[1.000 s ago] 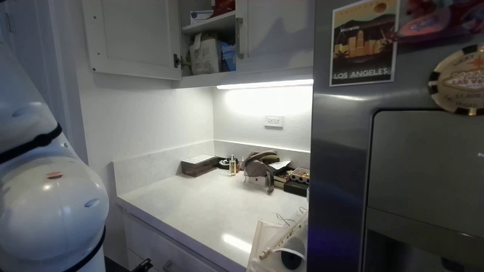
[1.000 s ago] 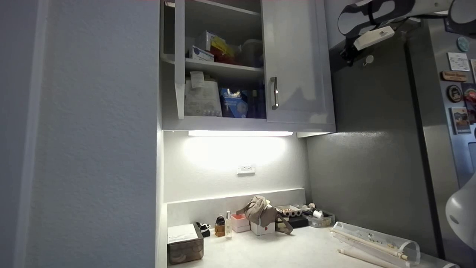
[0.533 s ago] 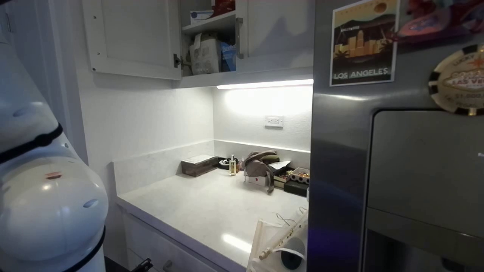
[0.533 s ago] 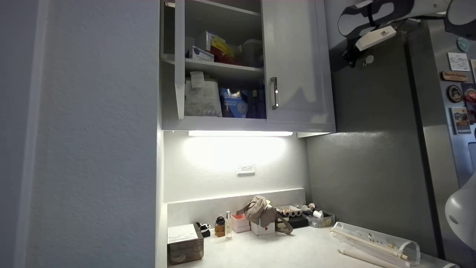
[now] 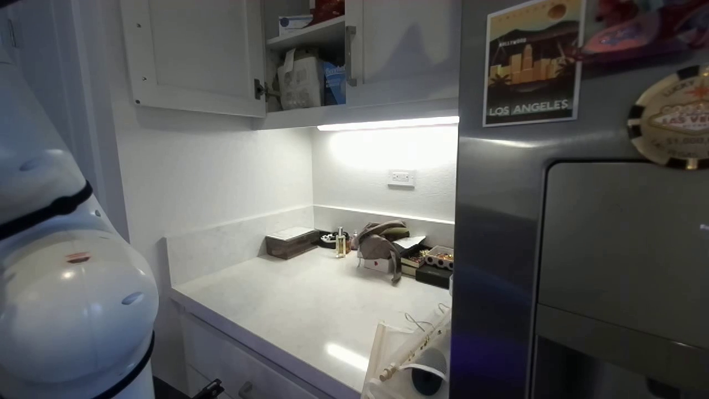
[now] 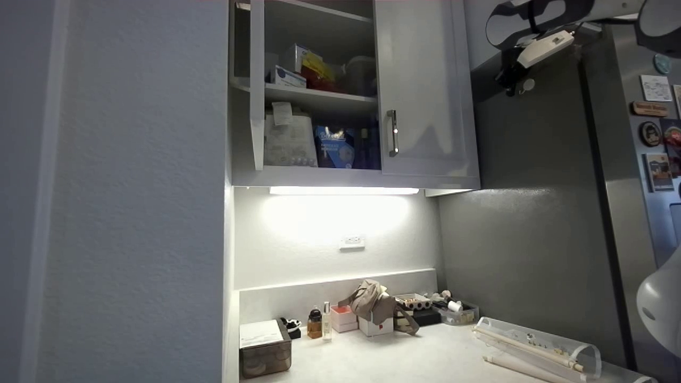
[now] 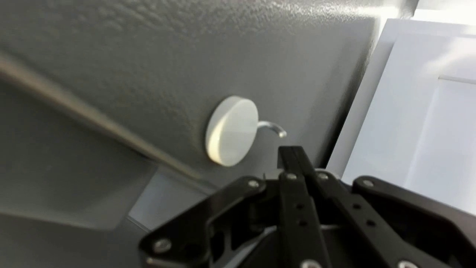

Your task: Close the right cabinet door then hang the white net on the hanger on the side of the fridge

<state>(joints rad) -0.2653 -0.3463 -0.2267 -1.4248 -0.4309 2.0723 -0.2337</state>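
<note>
The right cabinet door, a white panel, looks shut in both exterior views. The white net appears as a rolled see-through sheet with wooden rods on the counter beside the fridge; its cord shows in an exterior view. The hanger, a white disc with a metal hook, is on the fridge's side, also in an exterior view. My gripper is shut, nothing visible between its fingers. Its tips appear just below the hook's end in the wrist view; contact cannot be told. An exterior view shows it near the hanger.
The left cabinet door stands wide open, with boxes on the shelves. Along the back of the counter are a brown box, bottles, a brown cloth item and small trays. The arm stands at the side.
In an exterior view the gripper and its wrist have shifted slightly right, closer to the hanger, and tilted a little. The doors, the net and the counter items have not moved.
</note>
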